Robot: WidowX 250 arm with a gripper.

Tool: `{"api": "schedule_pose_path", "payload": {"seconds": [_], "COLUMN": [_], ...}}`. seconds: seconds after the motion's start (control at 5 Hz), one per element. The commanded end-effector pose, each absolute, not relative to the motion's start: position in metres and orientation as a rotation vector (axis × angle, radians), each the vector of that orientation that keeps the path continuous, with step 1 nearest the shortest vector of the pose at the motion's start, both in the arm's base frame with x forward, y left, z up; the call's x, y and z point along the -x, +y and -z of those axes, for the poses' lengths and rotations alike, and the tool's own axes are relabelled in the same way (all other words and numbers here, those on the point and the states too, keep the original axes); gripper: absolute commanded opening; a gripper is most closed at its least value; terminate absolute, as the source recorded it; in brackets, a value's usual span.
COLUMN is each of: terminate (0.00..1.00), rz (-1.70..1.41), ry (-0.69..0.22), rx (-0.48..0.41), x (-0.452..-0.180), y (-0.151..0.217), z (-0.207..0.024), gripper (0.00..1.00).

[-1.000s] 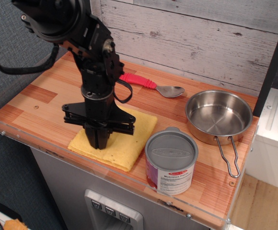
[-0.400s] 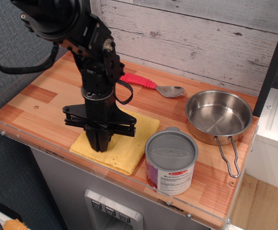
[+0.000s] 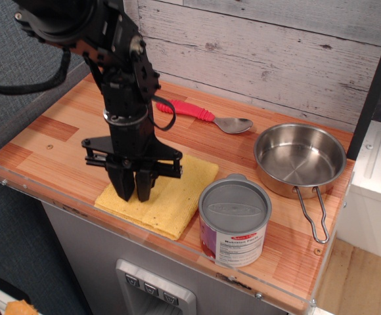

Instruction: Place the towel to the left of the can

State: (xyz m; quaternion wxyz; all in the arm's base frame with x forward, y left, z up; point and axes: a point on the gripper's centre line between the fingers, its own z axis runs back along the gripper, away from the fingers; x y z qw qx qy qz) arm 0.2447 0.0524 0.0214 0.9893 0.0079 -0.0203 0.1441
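Observation:
The yellow towel [image 3: 175, 197] lies flat on the wooden counter near its front edge, directly left of the can [image 3: 234, 223], with a narrow gap between them. The can stands upright, with a grey ridged lid and a white-and-purple label. My black gripper [image 3: 133, 195] points straight down over the towel's left half. Its two fingers are slightly apart, with the tips at or just above the cloth and nothing held between them. The gripper hides part of the towel's left side.
A shiny steel pan [image 3: 299, 159] with a wire handle sits at the right, behind the can. A spoon with a red handle [image 3: 207, 117] lies near the plank wall. A clear plastic rim [image 3: 59, 203] runs along the counter's front and left edges.
The towel stayed in about the same place, and the fingers parted slightly. The gripper has lifted slightly and shifted left.

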Motion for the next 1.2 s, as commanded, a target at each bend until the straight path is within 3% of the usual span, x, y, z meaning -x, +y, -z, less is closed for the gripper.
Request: {"api": "schedule_pose_path", "payload": {"seconds": [0.0, 0.6, 0.8, 1.0], "terminate": [0.00, 0.00, 0.00, 0.00], "rz": [-0.296, -0.252, -0.269, -0.241], "ry": [-0.160, -0.272, -0.286, -0.287], "rx": [-0.007, -0.085, -0.052, -0.016], "x": [-0.256, -0.274, -0.282, -0.301], "y": [0.054, 0.073, 0.075, 0.054], "z": [-0.068, -0.127, -0.139, -0.152], "gripper": [1.00, 1.00, 1.00, 1.00]}}
